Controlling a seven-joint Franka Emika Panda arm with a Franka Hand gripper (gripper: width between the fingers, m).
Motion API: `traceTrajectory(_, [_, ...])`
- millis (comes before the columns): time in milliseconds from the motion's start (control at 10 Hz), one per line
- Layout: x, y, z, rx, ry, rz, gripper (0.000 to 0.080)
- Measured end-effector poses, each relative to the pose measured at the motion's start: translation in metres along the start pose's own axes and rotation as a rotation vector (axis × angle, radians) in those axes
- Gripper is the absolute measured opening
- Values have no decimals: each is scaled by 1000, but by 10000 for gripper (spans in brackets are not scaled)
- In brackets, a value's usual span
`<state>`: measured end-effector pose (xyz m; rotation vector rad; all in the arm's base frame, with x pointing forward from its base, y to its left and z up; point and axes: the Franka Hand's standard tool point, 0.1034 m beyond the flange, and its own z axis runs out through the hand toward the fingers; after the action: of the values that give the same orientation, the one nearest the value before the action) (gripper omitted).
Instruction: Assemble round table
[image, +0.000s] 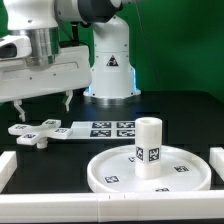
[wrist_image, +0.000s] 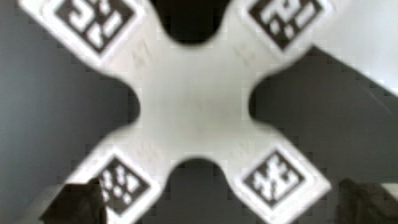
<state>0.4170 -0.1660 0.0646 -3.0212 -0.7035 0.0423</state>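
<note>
The large rimmed round disc (image: 150, 170) lies on the black table at the exterior view's right front. The short thick cylinder leg (image: 149, 146) stands upright on the disc's middle. The cross-shaped foot (image: 36, 132) stands on its short stub on the table at the exterior view's left; in the wrist view it (wrist_image: 196, 105) fills the picture, with a tag on each arm. My gripper (image: 44, 103) hangs open straight above the foot, a little above it and empty. Its dark fingertips (wrist_image: 71, 203) show wide apart on either side of the foot.
The marker board (image: 105, 129) lies flat beside the foot, toward the exterior view's middle. White bars (image: 100, 208) edge the workspace at the front and both sides. The robot's white base (image: 110, 70) stands at the back before a green wall.
</note>
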Motion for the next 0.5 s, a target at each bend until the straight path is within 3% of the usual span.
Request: traceTrajectory(500, [-5, 5, 7, -3, -6, 11, 649])
